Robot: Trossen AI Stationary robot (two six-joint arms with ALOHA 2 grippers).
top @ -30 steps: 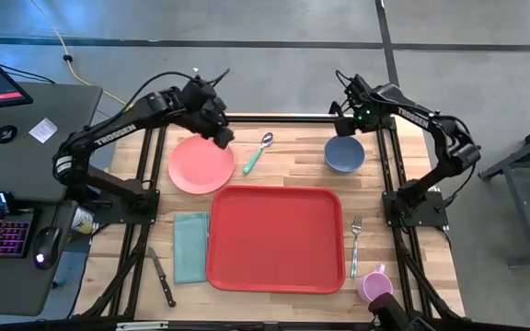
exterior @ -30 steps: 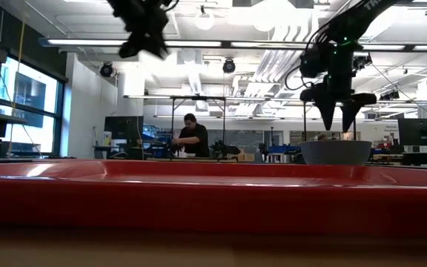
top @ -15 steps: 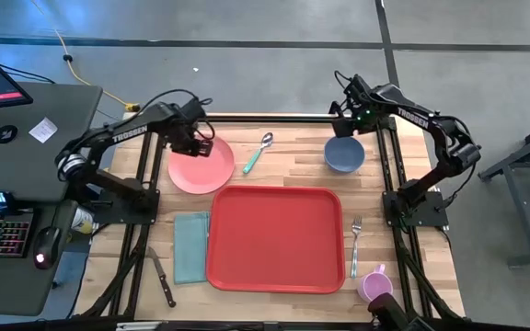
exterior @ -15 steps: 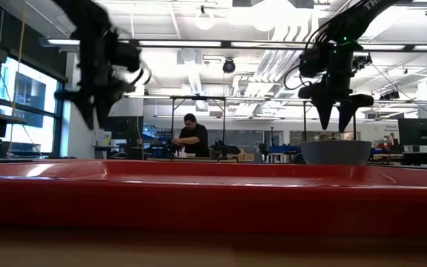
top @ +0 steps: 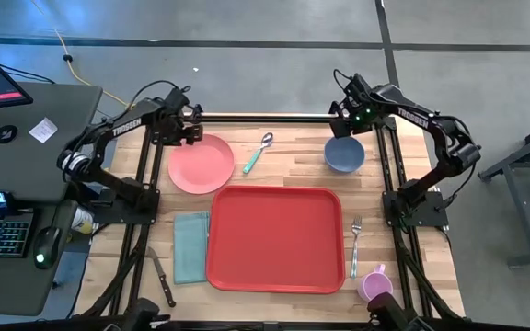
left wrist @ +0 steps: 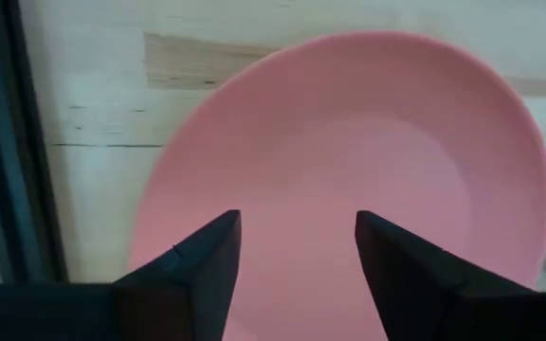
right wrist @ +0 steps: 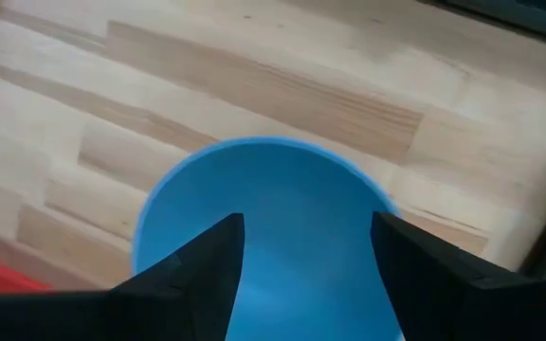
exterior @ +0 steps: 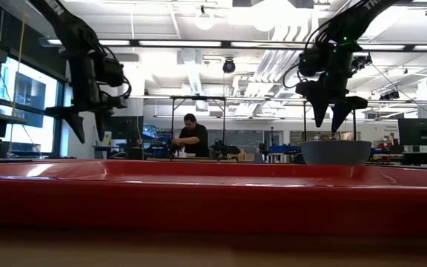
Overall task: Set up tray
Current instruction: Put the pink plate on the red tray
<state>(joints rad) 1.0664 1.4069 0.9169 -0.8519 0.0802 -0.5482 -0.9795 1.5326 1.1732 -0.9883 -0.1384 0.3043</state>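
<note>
The tray (top: 275, 238) is lying flat at the table's middle, nothing on it, its red rim filling the foreground of the low view. White lettering — "TROSSEN" — is showing on both dark arms. The left gripper (top: 184, 131) is hanging over the far-left edge of the pink plate (top: 201, 164), its fingers (left wrist: 197, 270) standing spread and holding nothing. The right gripper (top: 342, 122) is hovering above the far rim of the blue bowl (top: 344, 154), its fingers (right wrist: 197, 270) also standing wide apart, empty. A person (exterior: 192, 136) is sitting at a bench in the room beyond.
</note>
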